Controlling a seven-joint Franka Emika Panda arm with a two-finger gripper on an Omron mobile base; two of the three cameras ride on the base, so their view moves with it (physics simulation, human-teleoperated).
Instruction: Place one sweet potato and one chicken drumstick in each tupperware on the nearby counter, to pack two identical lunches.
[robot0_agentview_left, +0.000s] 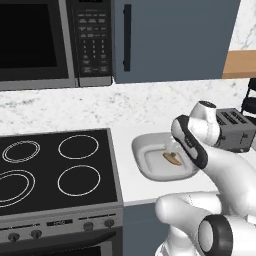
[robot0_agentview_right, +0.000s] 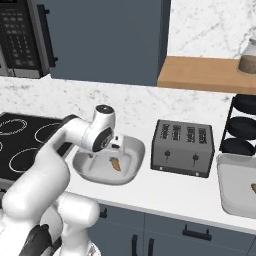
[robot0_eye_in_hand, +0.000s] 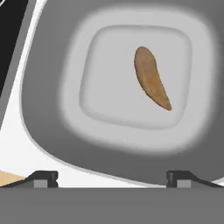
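One sweet potato (robot0_eye_in_hand: 151, 78), slim and tan-orange, lies alone in the left tupperware (robot0_eye_in_hand: 48, 87) on the white counter (robot0_agentview_left: 135, 185) beside the stove. My gripper (robot0_eye_in_hand: 111, 177) hovers just above this tupperware (robot0_agentview_right: 82, 167), open, with nothing between its fingers. In the left base view the sweet potato (robot0_agentview_left: 172, 159) shows past my wrist, inside the tupperware (robot0_agentview_left: 140, 145). A second tupperware (robot0_agentview_right: 235, 190) sits at the far right; a small tan piece (robot0_agentview_right: 253, 188) in it is cut off by the frame edge and I cannot name it. The chicken drumstick is out of view.
A grey toaster (robot0_agentview_right: 182, 147) stands between the two containers. The black stove top (robot0_agentview_left: 50, 170) lies left of the counter, with a microwave (robot0_agentview_left: 50, 40) above it. A black rack (robot0_agentview_right: 242, 127) and a wooden shelf (robot0_agentview_right: 205, 72) are at the back right.
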